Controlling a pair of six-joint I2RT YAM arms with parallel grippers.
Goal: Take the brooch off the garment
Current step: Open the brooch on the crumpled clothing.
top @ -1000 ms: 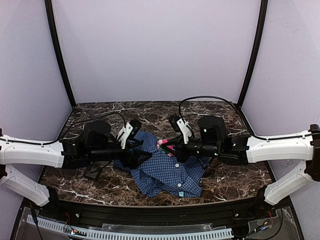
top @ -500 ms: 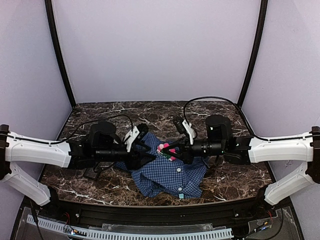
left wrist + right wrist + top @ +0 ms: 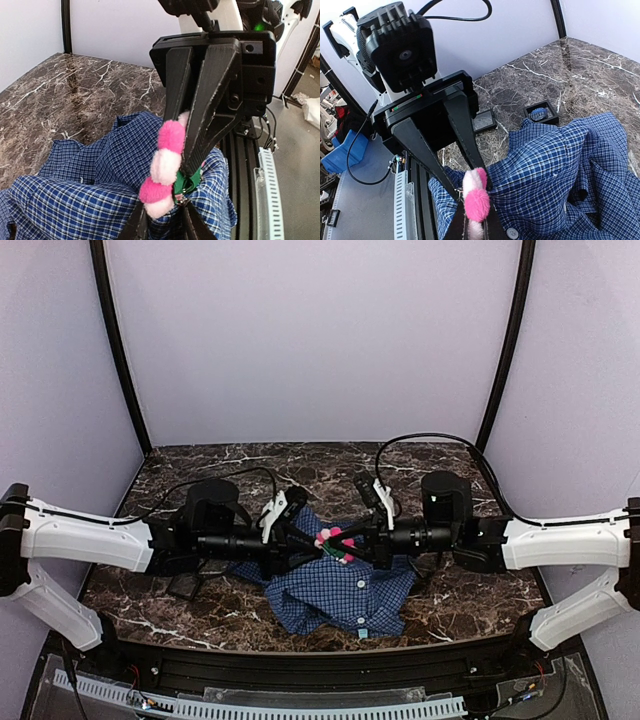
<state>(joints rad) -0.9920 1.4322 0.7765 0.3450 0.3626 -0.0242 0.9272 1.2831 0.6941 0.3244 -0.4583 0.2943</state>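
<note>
Two claws nose to nose over the garment [image 3: 345, 592], middle of the tabletop [image 3: 200, 465].
Right claw [image 3: 342, 543] is clamped on the brooch [image 3: 334, 538]; left claw [image 3: 316, 546], nearly closed just left of it, grip unclear.

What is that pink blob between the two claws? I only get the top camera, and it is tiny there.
Observer: A fluffy pink flower-shaped brooch of pom-pom petals, resting against the blue checked cloth shirt.
Visitor: Is anything holding it?
Observer: Yes, the right claw is shut on it, one finger each side.
Visitor: Anything else I miss?
Observer: A small black square tray with a round blue thing inside sits on the dark marble table to the left of the shirt.
</note>
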